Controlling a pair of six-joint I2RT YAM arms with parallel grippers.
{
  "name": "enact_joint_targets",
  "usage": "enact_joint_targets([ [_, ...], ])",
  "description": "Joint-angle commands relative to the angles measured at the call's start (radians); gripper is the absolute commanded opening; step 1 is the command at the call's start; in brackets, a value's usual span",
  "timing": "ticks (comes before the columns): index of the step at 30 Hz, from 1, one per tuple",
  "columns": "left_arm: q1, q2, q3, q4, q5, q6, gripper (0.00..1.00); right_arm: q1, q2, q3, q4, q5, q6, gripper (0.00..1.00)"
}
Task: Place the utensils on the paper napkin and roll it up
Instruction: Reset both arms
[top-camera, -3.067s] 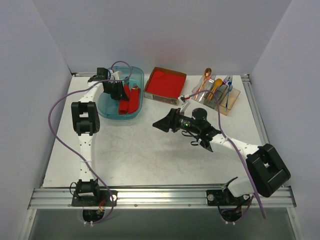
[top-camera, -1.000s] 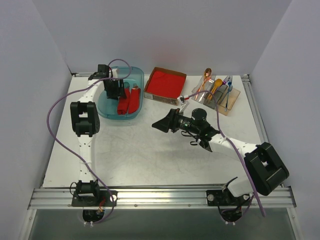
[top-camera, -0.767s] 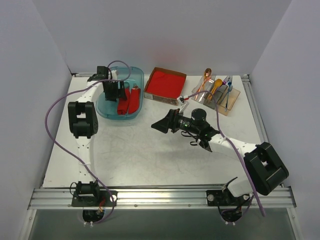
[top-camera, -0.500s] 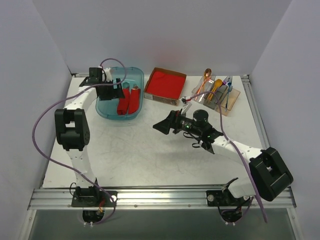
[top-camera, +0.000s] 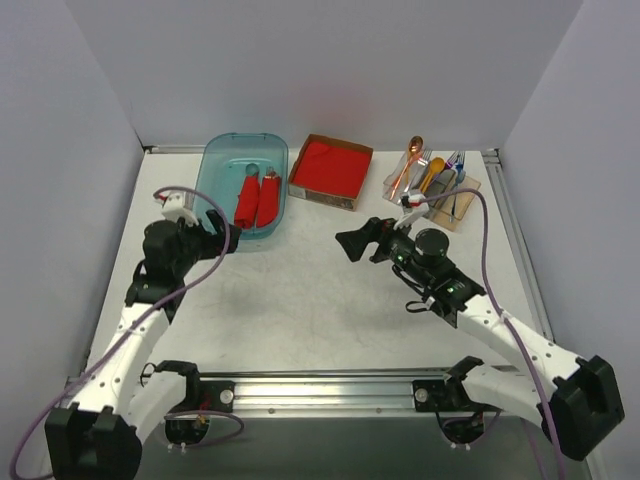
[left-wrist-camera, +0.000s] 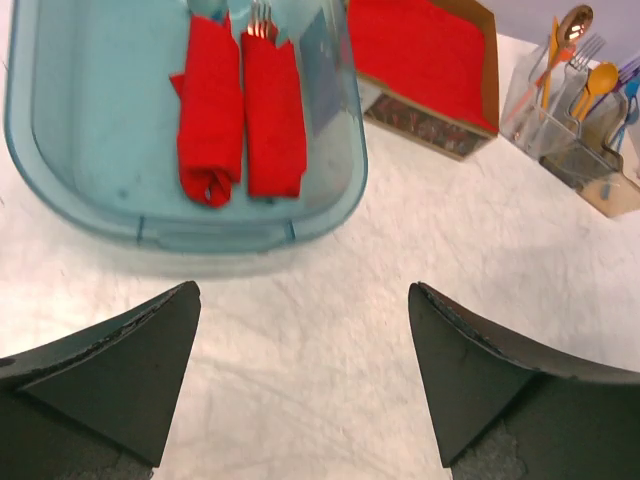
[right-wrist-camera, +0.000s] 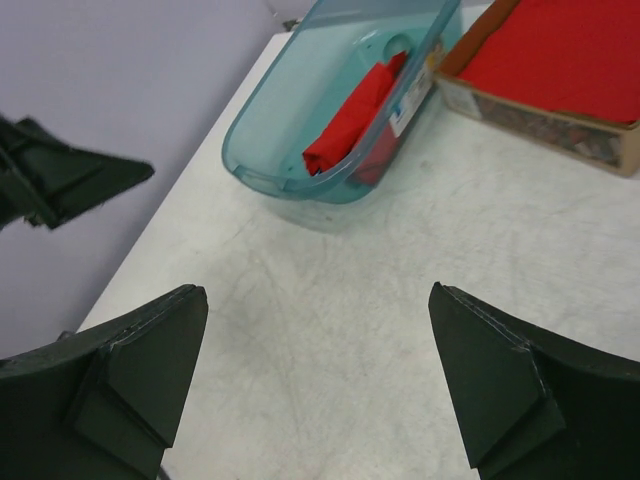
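Observation:
Two red rolled napkins lie side by side in a teal bin, with utensil tips poking from their far ends. The left wrist view looks down on the rolls; the right wrist view sees them through the bin's wall. No flat paper napkin shows on the table. My left gripper hangs open just in front of the bin, its fingers wide apart over bare tabletop. My right gripper is open at mid-table, pointing left with nothing between its fingers.
A cardboard box with a red napkin stack stands right of the bin. At the back right, a clear holder keeps an orange spoon, a yellow utensil and blue pieces. White walls close the back and sides.
My left arm has pulled out of the bin toward the near left, and its gripper has opened. My right arm has drawn back to the right, its gripper opening wide.

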Motion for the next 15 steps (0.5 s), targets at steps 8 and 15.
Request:
enact_joint_targets([
  [8, -0.03, -0.491, -0.398, 0.169, 0.01, -0.201, 0.94, -0.007, -0.184, -0.044, -0.147, 0.297, -0.133, 1.0],
  [15, -0.03, -0.703, -0.476, 0.025, -0.015, -0.196, 0.94, -0.007, -0.173, -0.075, -0.121, 0.291, -0.109, 0.96],
])
